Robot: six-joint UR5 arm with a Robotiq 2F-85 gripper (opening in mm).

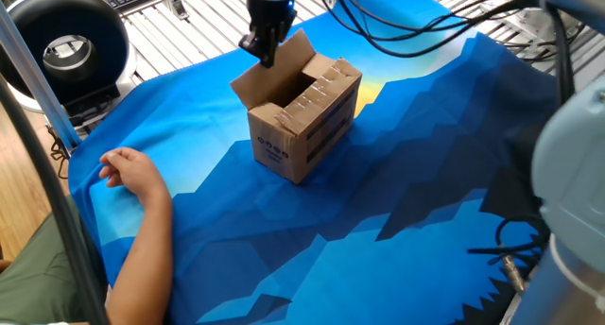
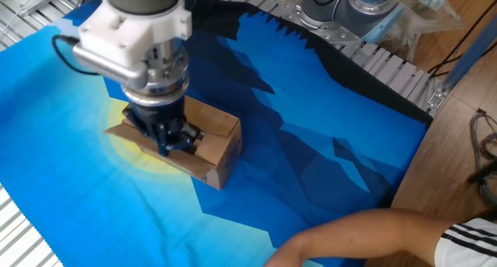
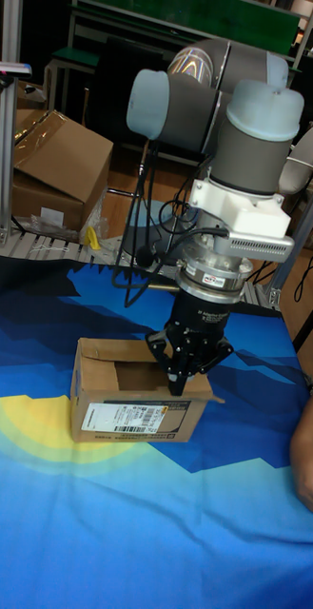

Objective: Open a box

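One box [image 1: 304, 127] of brown cardboard stands directly under the claw [image 1: 262, 49], on a blue cloth [image 1: 397, 202] spread over the counter [image 1: 189, 27]. Its top is partly open: one flap [image 1: 274, 68] tilts up and outward on the claw's side, and the dark inside shows just beside the fingertips. A second flap [image 1: 326, 79] on the far side from the claw lies nearly flat. Dark print marks the end wall, and a white label [image 3: 137, 416] runs along the long wall below the claw in the tall fixed view.

The claw points straight down at the raised flap, its fingers [image 2: 165, 136] drawn close together at the flap's edge; whether they pinch the cardboard or only press against it, I cannot tell. Black cables [image 1: 406, 37] trail from the arm [image 3: 234, 162] above the claw.

Well apart from the claw, at the near edge of the cloth, a person's hand [image 1: 128, 169] rests with its fingers curled. A round black fan [image 1: 66, 46] sits off the cloth, beyond that hand. Behind the arm in the tall fixed view, a larger cardboard carton [image 3: 51, 171] sits with its lid ajar.
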